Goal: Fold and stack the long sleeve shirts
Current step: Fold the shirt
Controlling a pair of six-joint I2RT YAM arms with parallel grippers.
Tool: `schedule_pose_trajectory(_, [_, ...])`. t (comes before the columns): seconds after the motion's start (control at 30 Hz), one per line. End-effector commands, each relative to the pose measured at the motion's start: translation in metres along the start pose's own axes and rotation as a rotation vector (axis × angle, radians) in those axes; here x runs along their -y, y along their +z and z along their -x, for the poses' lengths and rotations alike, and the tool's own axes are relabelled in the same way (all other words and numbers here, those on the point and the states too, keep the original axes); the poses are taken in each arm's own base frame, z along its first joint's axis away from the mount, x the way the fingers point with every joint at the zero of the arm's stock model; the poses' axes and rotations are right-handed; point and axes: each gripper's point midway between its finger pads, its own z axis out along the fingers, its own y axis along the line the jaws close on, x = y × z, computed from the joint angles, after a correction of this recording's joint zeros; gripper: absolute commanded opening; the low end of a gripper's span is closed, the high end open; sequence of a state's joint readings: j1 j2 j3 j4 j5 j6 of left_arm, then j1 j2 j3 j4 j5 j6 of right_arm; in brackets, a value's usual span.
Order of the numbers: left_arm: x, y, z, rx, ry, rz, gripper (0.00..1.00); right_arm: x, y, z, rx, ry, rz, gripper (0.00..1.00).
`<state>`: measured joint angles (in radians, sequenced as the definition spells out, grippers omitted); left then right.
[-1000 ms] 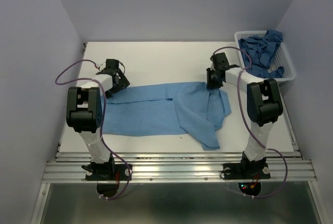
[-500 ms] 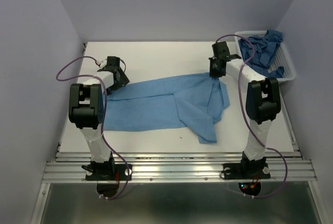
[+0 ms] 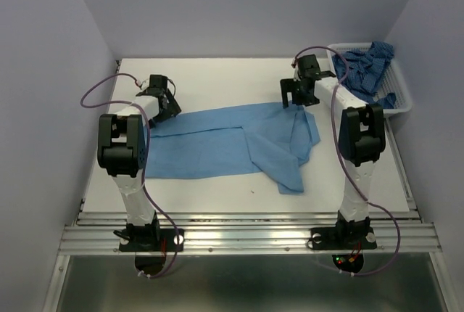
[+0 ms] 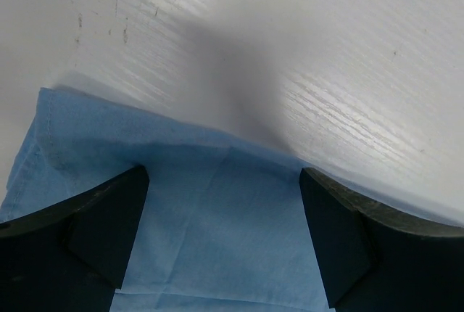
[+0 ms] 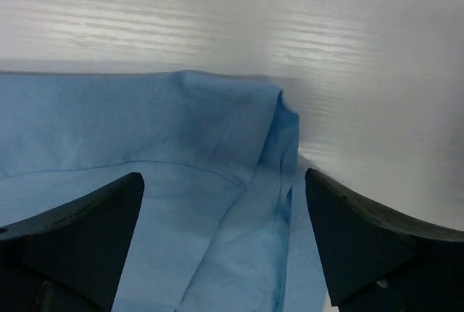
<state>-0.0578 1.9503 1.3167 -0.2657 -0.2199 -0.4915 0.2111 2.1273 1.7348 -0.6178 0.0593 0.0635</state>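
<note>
Just below right tool [image 3: 299,101]: sky-blue shirt [image 3: 217,145].

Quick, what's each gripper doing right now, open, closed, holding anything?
Left gripper: open, holding nothing, over the light blue shirt.
Right gripper: open, holding nothing.
</note>
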Motion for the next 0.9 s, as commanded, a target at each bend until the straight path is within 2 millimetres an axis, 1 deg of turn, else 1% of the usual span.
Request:
schedule_pose_trajectory(0.0, [0.023,-0.036,0.038,0.089,0.026,-0.076,0.99,-0.042,-0.075,0.049,0.169,0.004,0.269,1.0])
schedule_pose_trajectory(0.03, [0.03,-0.053,0.045,0.119,0.03,-0.101,0.99,-0.045,-0.08,0.042,0.167,0.027,0.284,1.0])
schedule_pose_trajectory(0.07, [0.035,-0.062,0.049,0.138,0.032,-0.117,0.99,-0.047,-0.106,0.048,0.214,0.048,0.307,1.0])
schedule_pose_trajectory(0.1, [0.037,-0.07,0.05,0.148,0.036,-0.126,0.99,-0.049,-0.116,0.044,0.22,0.092,0.317,1.0])
schedule_pose_trajectory(0.13, [0.042,-0.086,0.053,0.172,0.036,-0.147,0.99,-0.048,-0.114,0.023,0.186,0.117,0.317,1.0])
schedule_pose_trajectory(0.17, [0.044,-0.094,0.054,0.181,0.033,-0.155,0.99,-0.044,-0.119,0.012,0.183,0.146,0.295,1.0])
schedule_pose_trajectory(0.2, [0.042,-0.098,0.05,0.18,0.025,-0.148,0.99,-0.043,-0.126,0.0,0.172,0.187,0.29,1.0])
schedule_pose_trajectory(0.23, [0.043,-0.112,0.048,0.195,0.024,-0.159,0.99,-0.038,-0.134,-0.03,0.148,0.209,0.273,1.0])
schedule_pose_trajectory(0.27, [0.043,-0.117,0.044,0.198,0.018,-0.161,0.99,-0.037,-0.139,-0.048,0.128,0.226,0.269,1.0])
schedule_pose_trajectory(0.3, [0.037,-0.124,0.035,0.193,0.012,-0.161,0.99,-0.036,-0.143,-0.067,0.103,0.25,0.267,1.0])
schedule_pose_trajectory(0.33, [0.037,-0.127,0.027,0.188,0.013,-0.165,0.99,-0.035,-0.162,-0.084,0.099,0.263,0.274,1.0])
schedule_pose_trajectory(0.37, [0.036,-0.13,0.021,0.184,0.012,-0.169,0.99,-0.042,-0.165,-0.106,0.06,0.262,0.285,1.0])
schedule_pose_trajectory(0.4, [0.034,-0.134,0.005,0.169,0.015,-0.174,0.99,-0.048,-0.171,-0.146,-0.012,0.277,0.301,1.0])
schedule_pose_trajectory(0.47, [0.031,-0.137,-0.011,0.152,0.014,-0.183,0.99,-0.06,-0.176,-0.184,-0.089,0.273,0.331,1.0])
schedule_pose_trajectory(0.5, [0.03,-0.134,-0.03,0.12,0.031,-0.185,0.99,-0.072,-0.175,-0.217,-0.165,0.268,0.339,1.0])
schedule_pose_trajectory(0.53, [0.029,-0.14,-0.034,0.123,0.014,-0.199,0.99,-0.074,-0.177,-0.232,-0.2,0.272,0.336,1.0])
schedule_pose_trajectory(0.57, [0.029,-0.142,-0.038,0.119,0.011,-0.209,0.99,-0.076,-0.18,-0.24,-0.201,0.272,0.338,1.0])
schedule_pose_trajectory(0.6, [0.028,-0.146,-0.048,0.109,0.016,-0.225,0.99,-0.075,-0.175,-0.259,-0.241,0.292,0.323,1.0])
schedule_pose_trajectory(0.7, [0.03,-0.152,-0.052,0.11,0.01,-0.257,0.99,-0.073,-0.163,-0.267,-0.241,0.291,0.311,1.0])
schedule_pose_trajectory(0.73, [0.031,-0.155,-0.054,0.111,0.012,-0.267,0.99,-0.075,-0.159,-0.262,-0.229,0.28,0.319,1.0])
schedule_pose_trajectory(0.77, [0.031,-0.156,-0.054,0.112,0.014,-0.269,0.99,-0.076,-0.152,-0.265,-0.252,0.263,0.307,0.98])
schedule_pose_trajectory(0.8, [0.031,-0.157,-0.054,0.112,0.015,-0.27,0.99,-0.076,-0.149,-0.263,-0.252,0.245,0.301,0.95])
schedule_pose_trajectory(0.83, [0.029,-0.159,-0.055,0.112,0.017,-0.267,0.99,-0.078,-0.145,-0.259,-0.246,0.224,0.303,0.87])
schedule_pose_trajectory(0.87, [0.028,-0.162,-0.055,0.118,0.011,-0.272,0.99,-0.08,-0.139,-0.251,-0.247,0.207,0.297,0.41])
